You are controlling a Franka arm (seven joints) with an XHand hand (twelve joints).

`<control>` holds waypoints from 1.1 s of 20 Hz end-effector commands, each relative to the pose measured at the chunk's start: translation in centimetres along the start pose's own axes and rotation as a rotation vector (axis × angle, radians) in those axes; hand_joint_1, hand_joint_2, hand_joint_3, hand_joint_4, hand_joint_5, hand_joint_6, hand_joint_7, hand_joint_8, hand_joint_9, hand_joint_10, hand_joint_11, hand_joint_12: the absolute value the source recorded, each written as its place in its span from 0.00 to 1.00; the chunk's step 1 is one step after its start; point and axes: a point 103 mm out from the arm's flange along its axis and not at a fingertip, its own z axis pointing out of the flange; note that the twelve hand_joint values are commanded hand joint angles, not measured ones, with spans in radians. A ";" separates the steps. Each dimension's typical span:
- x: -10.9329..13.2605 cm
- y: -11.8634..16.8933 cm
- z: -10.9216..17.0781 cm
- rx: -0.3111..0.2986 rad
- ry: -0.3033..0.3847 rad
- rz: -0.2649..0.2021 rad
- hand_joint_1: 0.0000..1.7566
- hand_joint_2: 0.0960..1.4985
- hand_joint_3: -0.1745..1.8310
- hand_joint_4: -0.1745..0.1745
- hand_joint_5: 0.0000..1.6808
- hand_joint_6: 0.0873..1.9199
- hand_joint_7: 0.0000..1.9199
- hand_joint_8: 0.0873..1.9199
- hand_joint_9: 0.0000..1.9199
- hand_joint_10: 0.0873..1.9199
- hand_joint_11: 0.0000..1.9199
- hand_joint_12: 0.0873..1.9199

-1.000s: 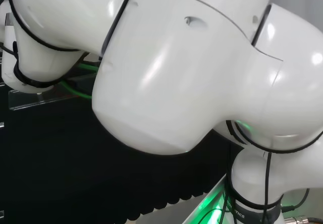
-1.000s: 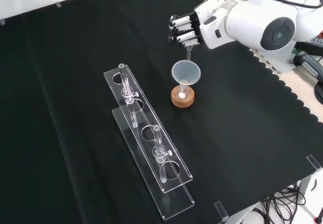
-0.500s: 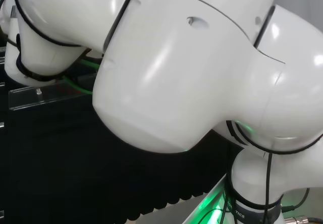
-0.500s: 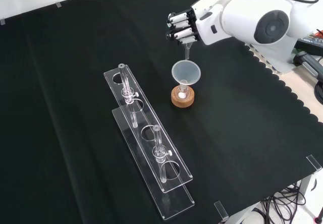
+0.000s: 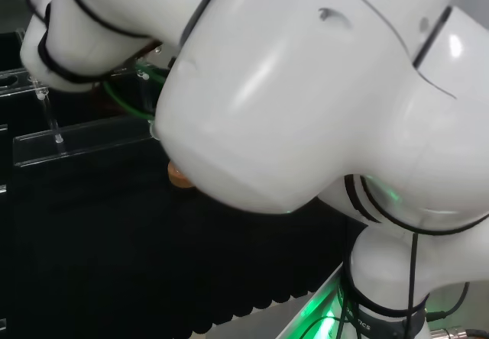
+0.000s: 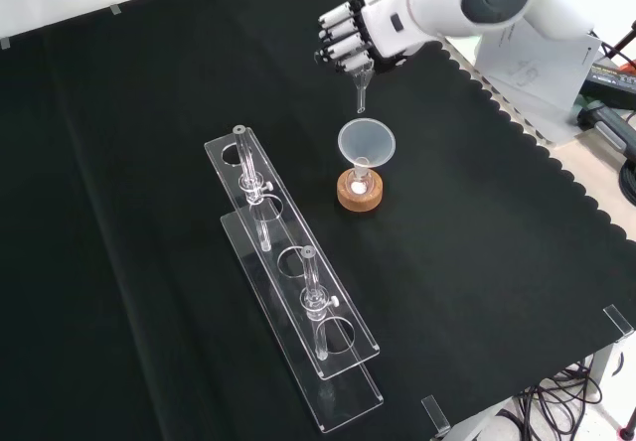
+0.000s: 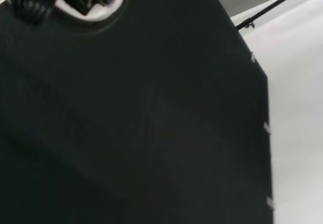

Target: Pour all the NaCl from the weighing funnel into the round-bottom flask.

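Hand (image 6: pixel 370 32) curled round the weighing funnel (image 6: pixel 362 85), stem pointing down above the wide funnel (image 6: pixel 366 143) (seated in the round-bottom flask (image 6: pixel 360 189) on its cork ring (image 6: pixel 359 199)), clear rack (image 6: pixel 291 287) alongside on the table (image 6: pixel 149 113)

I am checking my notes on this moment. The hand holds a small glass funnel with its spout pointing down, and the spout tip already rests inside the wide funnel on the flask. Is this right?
Not quite. In the front view the hand does hold the small glass funnel spout down, but the spout tip hangs above the wide funnel with a gap between them, not inside it. The wide funnel stands in the flask on its cork ring.
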 end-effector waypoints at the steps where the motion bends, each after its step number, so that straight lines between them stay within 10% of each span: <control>1: -1.2 0.0 1.5 -0.034 0.267 0.011 0.62 0.44 0.39 1.00 0.70 0.39 0.32 0.30 0.49 0.14 0.39 0.56; 14: -4.8 0.4 4.3 -0.056 0.649 0.059 0.62 0.44 0.39 1.00 0.70 0.39 0.32 0.30 0.49 0.14 0.39 0.56; 22: -6.2 0.7 6.1 -0.046 0.746 0.069 0.62 0.44 0.39 1.00 0.70 0.39 0.32 0.30 0.50 0.14 0.39 0.56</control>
